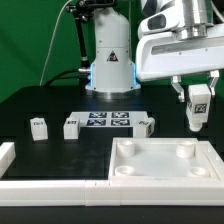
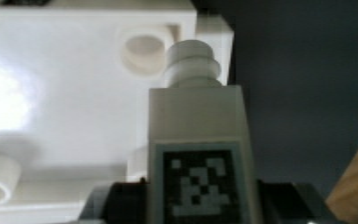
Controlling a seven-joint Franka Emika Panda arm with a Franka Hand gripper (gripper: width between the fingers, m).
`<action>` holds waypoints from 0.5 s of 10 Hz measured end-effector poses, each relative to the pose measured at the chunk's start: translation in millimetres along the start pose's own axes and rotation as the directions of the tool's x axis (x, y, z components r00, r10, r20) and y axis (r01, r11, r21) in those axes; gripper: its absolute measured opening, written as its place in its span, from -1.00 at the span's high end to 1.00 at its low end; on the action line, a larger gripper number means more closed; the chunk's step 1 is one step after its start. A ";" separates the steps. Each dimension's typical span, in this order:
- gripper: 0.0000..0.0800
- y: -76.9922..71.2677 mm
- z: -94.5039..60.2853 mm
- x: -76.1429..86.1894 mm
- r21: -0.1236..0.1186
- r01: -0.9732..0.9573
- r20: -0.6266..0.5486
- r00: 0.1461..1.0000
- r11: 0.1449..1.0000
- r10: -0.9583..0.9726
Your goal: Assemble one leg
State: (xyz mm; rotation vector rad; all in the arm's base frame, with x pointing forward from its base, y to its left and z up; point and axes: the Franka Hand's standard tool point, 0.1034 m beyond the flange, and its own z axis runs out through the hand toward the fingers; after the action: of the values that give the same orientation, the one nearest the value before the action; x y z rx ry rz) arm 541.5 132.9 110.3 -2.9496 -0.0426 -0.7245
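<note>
My gripper (image 1: pixel 197 100) is shut on a leg (image 1: pixel 198 108), a small white block with a black-and-white tag, held upright above the far right corner of the large white panel (image 1: pixel 165 165). In the wrist view the held leg (image 2: pixel 197 130) fills the middle, its threaded tip pointing toward a round corner socket (image 2: pixel 144 52) of the panel (image 2: pixel 60 90). Dark fingers (image 2: pixel 126 200) press both sides of the leg. Three more legs lie on the table: one (image 1: pixel 39 125) at the exterior view's left, one (image 1: pixel 71 125) beside it, one (image 1: pixel 145 124) right of the marker board.
The marker board (image 1: pixel 108 121) lies flat in the middle of the black table, in front of the arm's white base (image 1: pixel 110 60). A white rail (image 1: pixel 50 183) runs along the front edge, with a short white piece (image 1: pixel 6 155) at the exterior view's left.
</note>
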 end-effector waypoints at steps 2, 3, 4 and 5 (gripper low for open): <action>0.27 5.2 14.3 12.1 -0.008 0.049 -0.027 0.998 0.999 -0.049; 0.27 6.9 15.1 24.1 -0.010 0.058 -0.044 0.997 0.998 -0.058; 0.27 10.2 20.6 29.7 -0.015 0.065 -0.045 0.997 0.998 -0.066; 0.27 13.6 26.3 37.3 -0.019 0.084 -0.048 0.995 0.996 -0.085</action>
State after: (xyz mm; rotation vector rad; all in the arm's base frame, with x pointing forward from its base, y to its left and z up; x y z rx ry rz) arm 587.3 122.3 103.1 -2.9605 -0.1584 -0.8114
